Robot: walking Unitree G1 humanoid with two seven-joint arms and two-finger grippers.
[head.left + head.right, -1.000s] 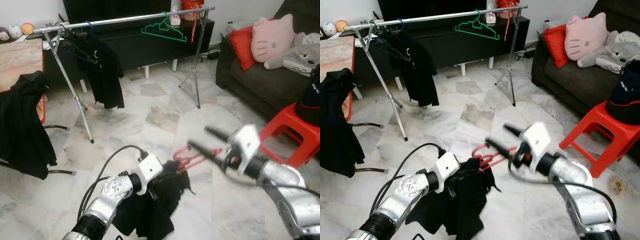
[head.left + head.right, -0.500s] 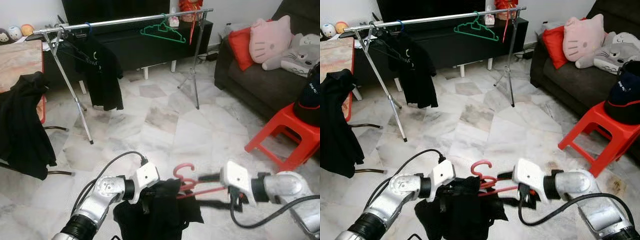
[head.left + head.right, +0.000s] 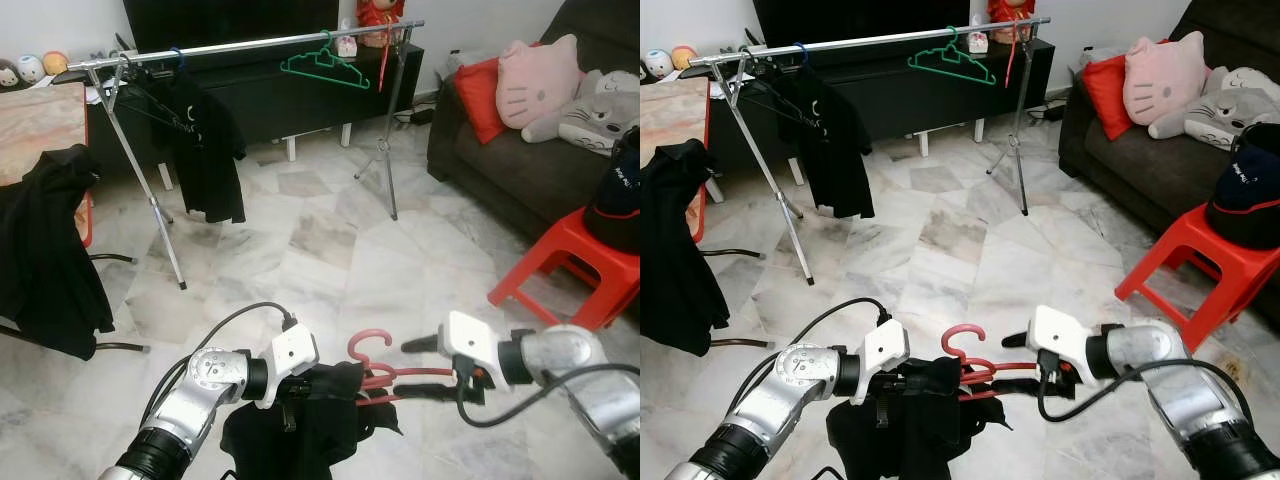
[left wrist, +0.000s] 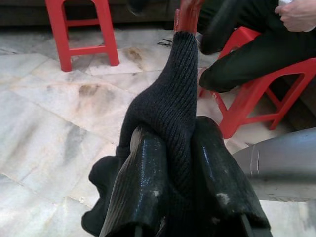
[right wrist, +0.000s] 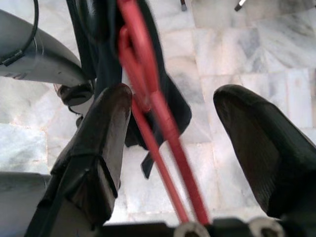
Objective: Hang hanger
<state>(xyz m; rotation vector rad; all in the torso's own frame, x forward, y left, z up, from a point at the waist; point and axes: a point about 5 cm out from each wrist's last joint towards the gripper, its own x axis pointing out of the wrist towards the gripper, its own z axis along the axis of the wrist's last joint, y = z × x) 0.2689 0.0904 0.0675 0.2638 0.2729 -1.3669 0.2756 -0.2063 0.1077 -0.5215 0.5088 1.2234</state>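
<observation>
The red plastic hanger (image 3: 970, 360) carrying a black knitted garment (image 3: 910, 420) hangs low over the white marble floor (image 3: 940, 240), well short of the silver clothes rail (image 3: 870, 38), with open floor between. The left claw (image 4: 173, 163) is clenched on the garment's knit. The right claw (image 5: 173, 128), beside the hanger's far end, stands spread with the red bars between its fingers, one bar against a finger. Right of the hanger stands a red plastic stool (image 3: 1200, 265).

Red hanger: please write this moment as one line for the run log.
left claw: shut on black garment | right claw: open, fingers either side of red hanger | clothes rail: ahead, hanger not yet hung
</observation>
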